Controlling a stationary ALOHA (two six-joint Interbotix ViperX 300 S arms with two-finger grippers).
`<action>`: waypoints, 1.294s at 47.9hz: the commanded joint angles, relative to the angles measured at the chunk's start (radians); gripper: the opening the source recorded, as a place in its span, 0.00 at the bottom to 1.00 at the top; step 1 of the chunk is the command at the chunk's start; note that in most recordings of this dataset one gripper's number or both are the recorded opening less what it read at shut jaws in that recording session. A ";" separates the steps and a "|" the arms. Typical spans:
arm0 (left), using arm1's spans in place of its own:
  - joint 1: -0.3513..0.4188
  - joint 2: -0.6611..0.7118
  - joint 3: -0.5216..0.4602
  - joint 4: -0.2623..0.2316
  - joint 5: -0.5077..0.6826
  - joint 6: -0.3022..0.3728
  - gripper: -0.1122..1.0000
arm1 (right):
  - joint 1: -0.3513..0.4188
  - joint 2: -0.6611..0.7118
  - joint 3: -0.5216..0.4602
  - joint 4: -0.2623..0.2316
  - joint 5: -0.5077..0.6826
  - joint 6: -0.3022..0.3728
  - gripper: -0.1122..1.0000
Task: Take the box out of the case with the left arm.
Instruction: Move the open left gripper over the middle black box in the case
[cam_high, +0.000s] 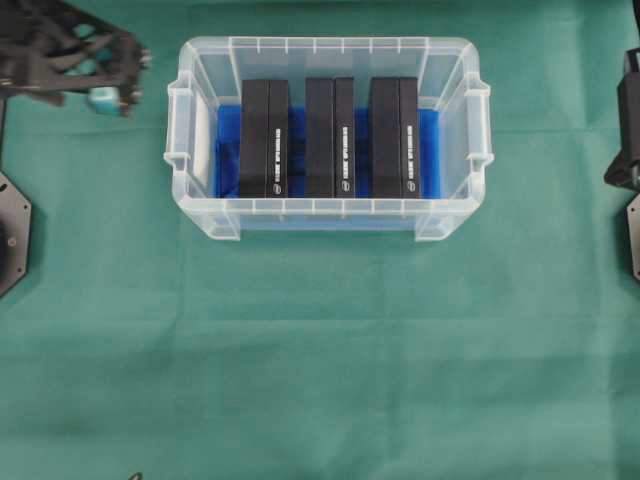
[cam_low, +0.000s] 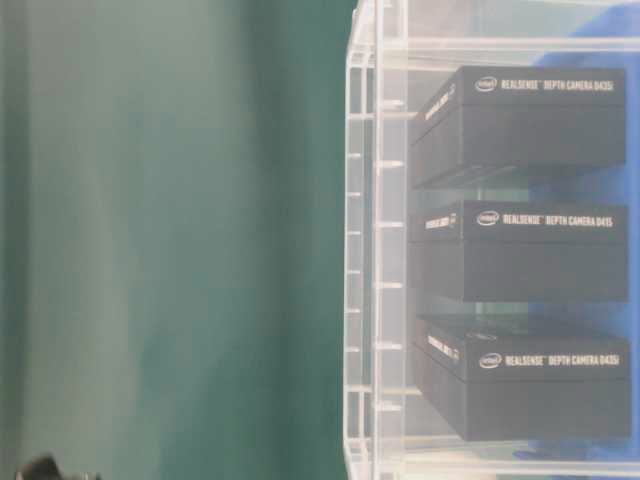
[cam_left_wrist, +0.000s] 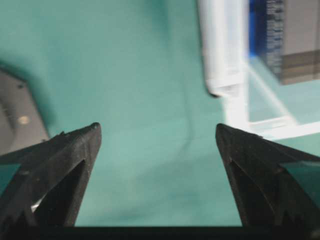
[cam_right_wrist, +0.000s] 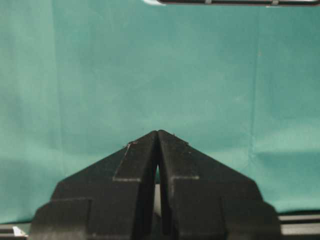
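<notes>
Green cloth (cam_high: 300, 350) covers the table, and on it sits the clear plastic case (cam_high: 200, 205) with a blue floor. Inside stand three black RealSense camera boxes side by side, their long axes running front to back in the overhead view. The leftmost box (cam_high: 264, 138) lies nearest the left gripper (cam_left_wrist: 157, 150), which hangs outside the case's left wall with its jaws spread wide and nothing between them. The right gripper (cam_right_wrist: 158, 150) is pinched together, well apart from the case.

One clear case (cam_high: 328, 215) holds three black boxes (cam_high: 264, 138) (all standing side by side).
</notes>
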 joint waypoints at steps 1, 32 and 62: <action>-0.015 0.034 -0.067 -0.002 -0.003 -0.006 0.98 | -0.003 0.000 -0.029 -0.003 0.008 0.000 0.13; -0.094 0.382 -0.442 -0.006 -0.002 -0.077 0.98 | -0.003 -0.003 -0.028 -0.002 0.043 0.002 0.13; -0.098 0.623 -0.719 -0.026 0.012 -0.091 0.98 | -0.003 -0.003 -0.026 -0.015 0.038 0.000 0.13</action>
